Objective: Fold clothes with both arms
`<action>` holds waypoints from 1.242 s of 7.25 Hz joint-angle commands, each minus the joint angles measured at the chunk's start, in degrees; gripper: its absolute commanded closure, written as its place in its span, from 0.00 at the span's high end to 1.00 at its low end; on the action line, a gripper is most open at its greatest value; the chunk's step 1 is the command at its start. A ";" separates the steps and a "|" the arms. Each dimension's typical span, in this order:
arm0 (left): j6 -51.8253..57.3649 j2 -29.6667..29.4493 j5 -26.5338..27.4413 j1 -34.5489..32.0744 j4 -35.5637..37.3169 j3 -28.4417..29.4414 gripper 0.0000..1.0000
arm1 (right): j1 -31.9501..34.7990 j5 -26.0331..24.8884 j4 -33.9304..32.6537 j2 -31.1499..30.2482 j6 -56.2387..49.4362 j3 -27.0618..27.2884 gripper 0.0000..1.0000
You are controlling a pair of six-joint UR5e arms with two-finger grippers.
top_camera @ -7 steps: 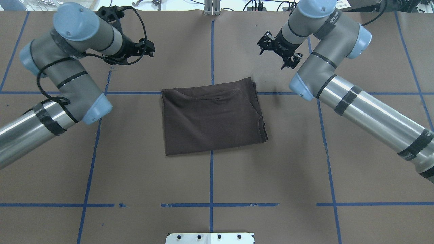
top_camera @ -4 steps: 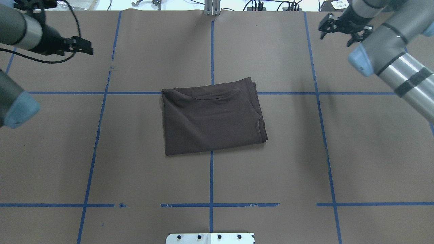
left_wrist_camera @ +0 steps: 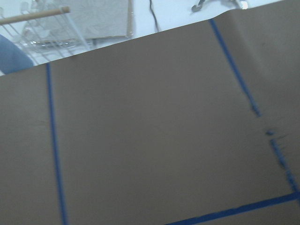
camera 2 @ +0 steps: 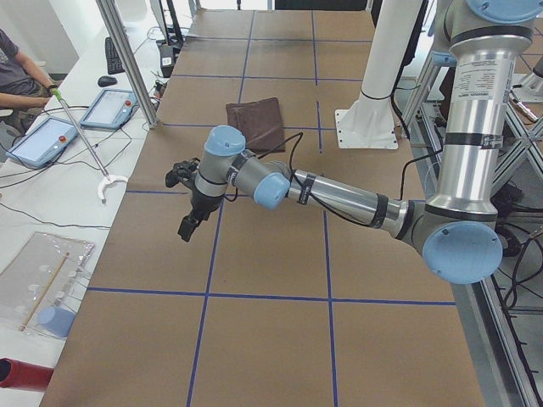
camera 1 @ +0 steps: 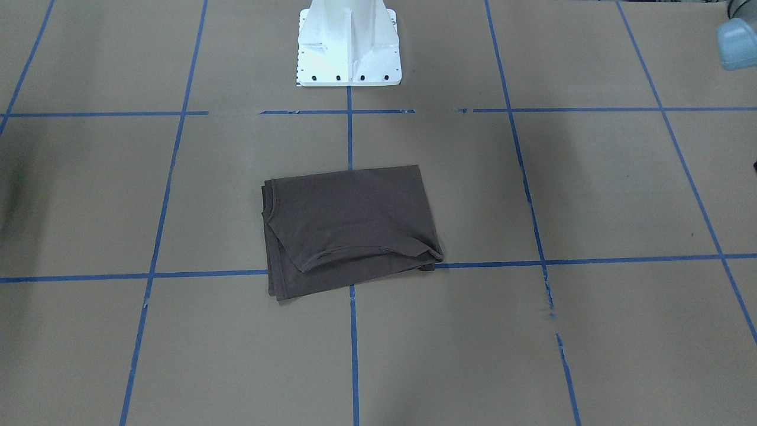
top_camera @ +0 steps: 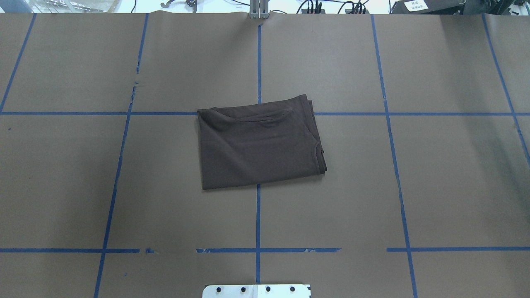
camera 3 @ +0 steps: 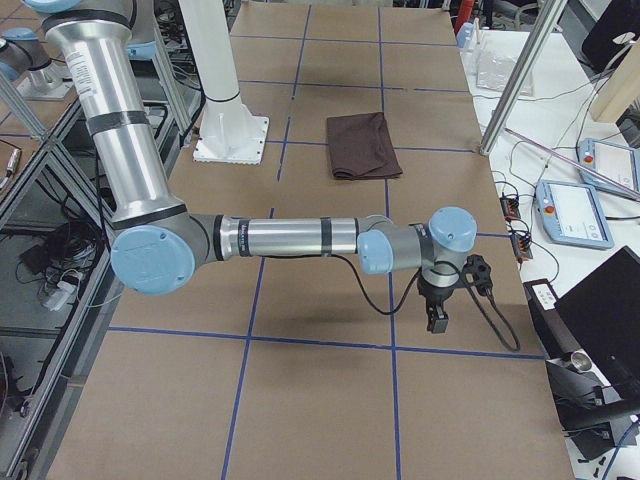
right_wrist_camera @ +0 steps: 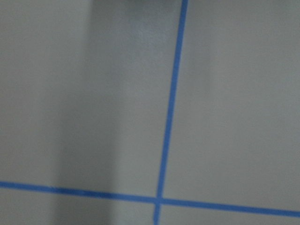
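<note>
Left gripper, right gripper: both open

Front-facing: one folded T-shirt, flat on table, near pedestal. Overhead: one T-shirt, mid-table. Left side: left arm raised over table, well apart from T-shirt. Right side: right arm likewise.

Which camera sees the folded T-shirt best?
The overhead exterior view: the T-shirt lies whole and centred, folds clear. Front-facing shows it whole too; side views show it small and far; wrist cameras miss it.
</note>
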 commanded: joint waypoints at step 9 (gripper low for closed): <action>0.57 7.05 -13.37 -5.90 5.13 4.49 1.00 | 7.34 5.17 -13.14 -12.40 -12.14 9.06 1.00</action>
